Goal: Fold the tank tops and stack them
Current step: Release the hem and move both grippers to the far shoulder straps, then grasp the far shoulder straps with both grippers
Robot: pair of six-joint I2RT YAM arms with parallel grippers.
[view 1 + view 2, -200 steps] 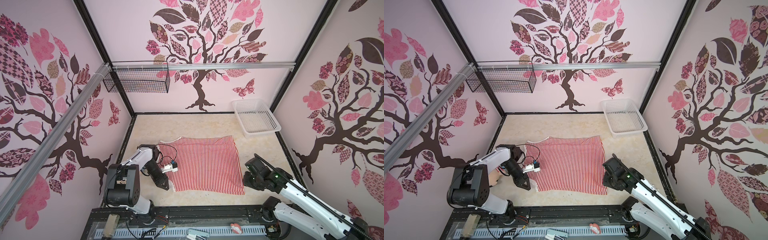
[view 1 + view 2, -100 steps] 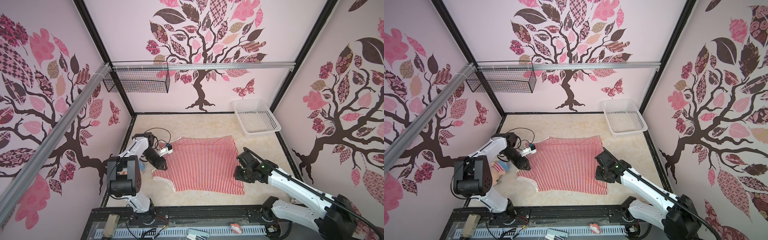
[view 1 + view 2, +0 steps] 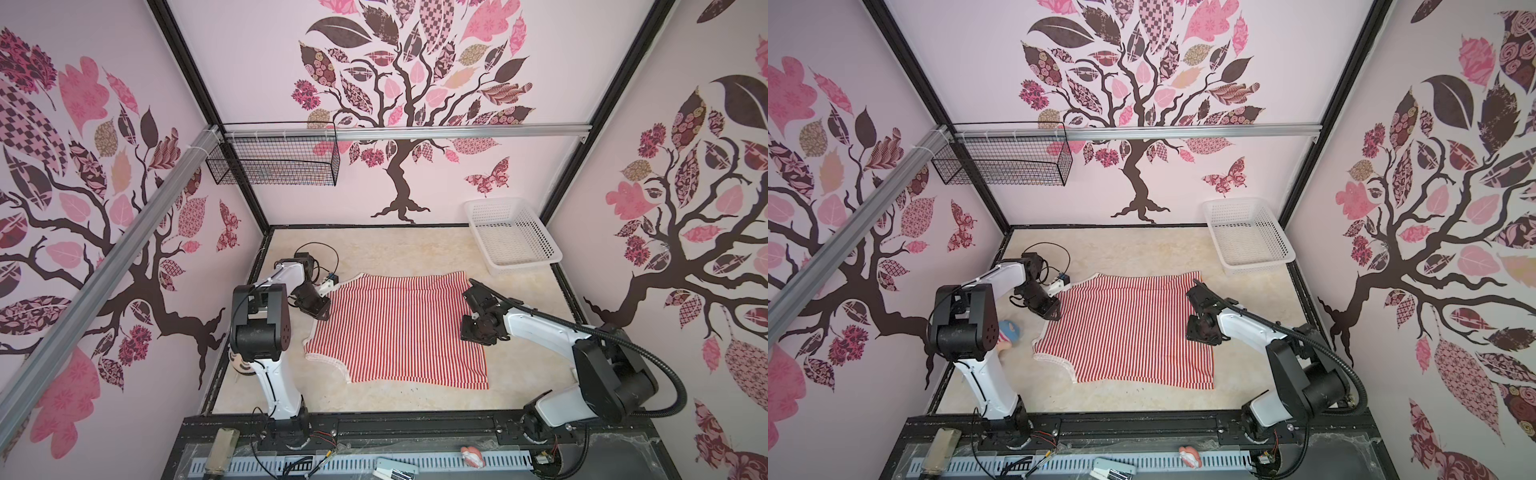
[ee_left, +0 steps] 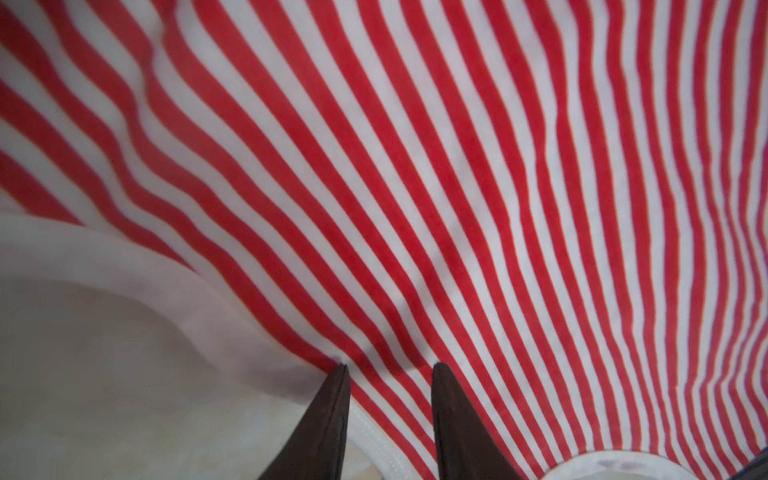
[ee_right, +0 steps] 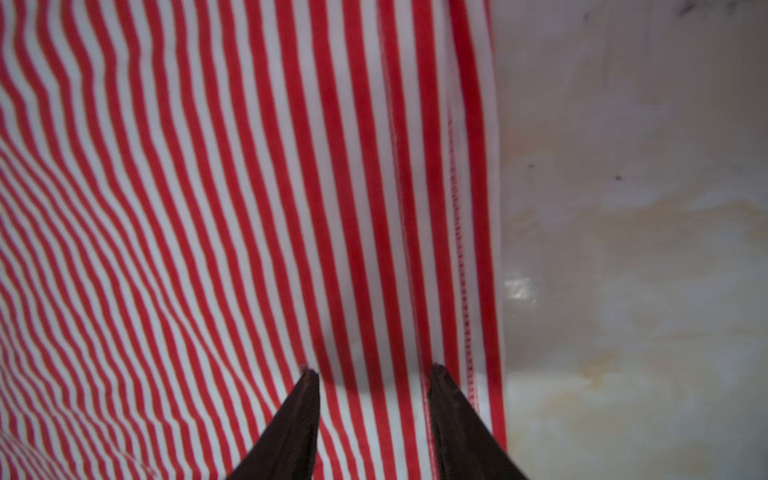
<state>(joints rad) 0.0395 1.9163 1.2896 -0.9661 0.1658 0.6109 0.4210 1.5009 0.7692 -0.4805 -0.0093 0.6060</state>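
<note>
One red-and-white striped tank top (image 3: 399, 328) (image 3: 1125, 328) lies spread flat on the beige table in both top views. My left gripper (image 3: 322, 314) (image 3: 1053, 316) points down at its left edge, near the white armhole trim (image 4: 124, 257). In the left wrist view its jaws (image 4: 390, 370) stand apart, tips on the striped cloth (image 4: 457, 187), nothing pinched. My right gripper (image 3: 471, 334) (image 3: 1196, 332) is over the right hem. The right wrist view shows that gripper (image 5: 372, 370) open, tips on the cloth (image 5: 249, 208) just inside the stitched hem.
A white plastic basket (image 3: 513, 237) (image 3: 1246, 235) stands at the back right corner. A black wire basket (image 3: 274, 160) hangs on the back wall. A plush doll (image 3: 1009, 332) lies by the left arm's base. Bare table (image 5: 623, 249) runs beside the hem.
The left gripper has slid from the front left corner toward the back along the left edge, uncovering the armhole trim. The right gripper has moved back and inward onto the hem, its jaws slightly wider.
</note>
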